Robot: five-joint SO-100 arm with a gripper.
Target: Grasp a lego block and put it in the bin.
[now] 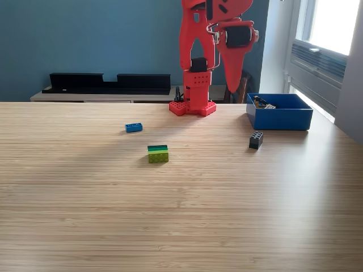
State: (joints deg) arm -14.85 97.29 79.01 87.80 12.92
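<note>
My red gripper hangs high over the back of the table, just to the exterior view's right of the arm's base. Its tapered jaws point down, closed into a single tip with nothing in them. Three lego blocks lie on the wooden table. A small blue one sits left of centre. A green stacked one is near the middle. A black one lies just in front of the bin. The blue bin stands at the back right with small pieces inside.
A black shelf unit runs along the blue wall behind the table. A dark chair back shows behind the arm. The window and a grey sill are at the right.
</note>
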